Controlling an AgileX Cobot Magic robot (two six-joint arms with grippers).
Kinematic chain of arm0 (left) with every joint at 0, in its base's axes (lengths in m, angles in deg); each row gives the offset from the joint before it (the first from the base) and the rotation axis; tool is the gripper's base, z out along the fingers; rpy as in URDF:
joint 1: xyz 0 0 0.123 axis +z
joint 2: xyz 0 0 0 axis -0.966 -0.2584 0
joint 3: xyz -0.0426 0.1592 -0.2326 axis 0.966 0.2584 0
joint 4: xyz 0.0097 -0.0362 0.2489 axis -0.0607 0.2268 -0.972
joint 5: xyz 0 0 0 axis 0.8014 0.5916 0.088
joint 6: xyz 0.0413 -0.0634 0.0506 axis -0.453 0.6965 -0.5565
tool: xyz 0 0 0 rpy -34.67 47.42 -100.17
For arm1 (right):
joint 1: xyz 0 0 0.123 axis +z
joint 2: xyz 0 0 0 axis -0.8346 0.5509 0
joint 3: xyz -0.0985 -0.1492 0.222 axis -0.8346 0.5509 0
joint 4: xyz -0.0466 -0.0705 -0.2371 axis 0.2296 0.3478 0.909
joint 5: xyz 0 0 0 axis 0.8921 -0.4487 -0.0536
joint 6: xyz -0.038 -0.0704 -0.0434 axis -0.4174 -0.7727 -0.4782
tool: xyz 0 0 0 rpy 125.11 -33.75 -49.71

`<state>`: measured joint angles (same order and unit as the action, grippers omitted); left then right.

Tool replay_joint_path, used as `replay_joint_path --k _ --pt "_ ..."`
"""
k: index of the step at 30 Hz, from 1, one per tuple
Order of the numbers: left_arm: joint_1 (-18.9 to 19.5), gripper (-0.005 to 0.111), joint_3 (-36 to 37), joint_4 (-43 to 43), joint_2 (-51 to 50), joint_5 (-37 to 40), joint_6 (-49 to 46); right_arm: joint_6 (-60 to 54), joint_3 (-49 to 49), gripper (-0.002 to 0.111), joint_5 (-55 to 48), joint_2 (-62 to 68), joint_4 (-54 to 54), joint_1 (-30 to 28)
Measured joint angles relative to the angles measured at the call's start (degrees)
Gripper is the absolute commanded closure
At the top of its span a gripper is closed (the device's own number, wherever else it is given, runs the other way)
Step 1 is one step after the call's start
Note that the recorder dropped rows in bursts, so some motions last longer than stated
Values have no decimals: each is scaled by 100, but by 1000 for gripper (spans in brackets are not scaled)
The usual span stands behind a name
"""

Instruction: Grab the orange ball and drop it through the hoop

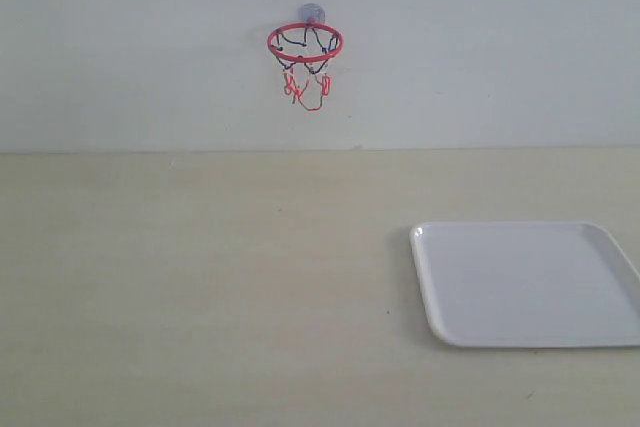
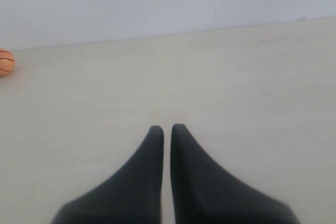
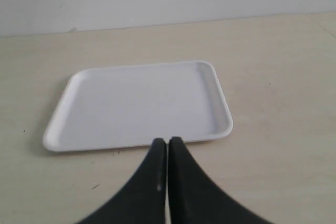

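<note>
The orange ball [image 2: 5,62], thinly black-seamed, sat on the desk [image 2: 210,87]; my left pincer [image 2: 167,128] and right pincer [image 3: 167,140] were pinched together.

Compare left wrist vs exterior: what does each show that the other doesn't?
Left wrist only: the orange ball, resting on the table near the wall, and the left gripper, jaws shut on nothing.
Exterior only: the white tray, bare, and the full hoop with its red ring and mount on the wall.
Both: the table, the wall, and the hoop, though the left wrist view catches only a few cropped red net strands.
</note>
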<state>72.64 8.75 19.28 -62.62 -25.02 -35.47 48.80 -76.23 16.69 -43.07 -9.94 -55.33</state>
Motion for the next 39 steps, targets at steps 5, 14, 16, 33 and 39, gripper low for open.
replay_joint_path --k 5,14,16,33,39 --pt "0 103 0 0 0 0 0 20 0 109 0 0 0 27" --pt "0 103 0 0 0 0 0 8 0 109 0 0 -17 442" --pt "0 103 0 0 0 0 0 8 0 109 0 0 -17 442" --pt "0 103 0 0 0 0 0 8 0 109 0 0 -17 446" --pt "0 103 0 0 0 0 0 8 0 109 0 0 -17 446"
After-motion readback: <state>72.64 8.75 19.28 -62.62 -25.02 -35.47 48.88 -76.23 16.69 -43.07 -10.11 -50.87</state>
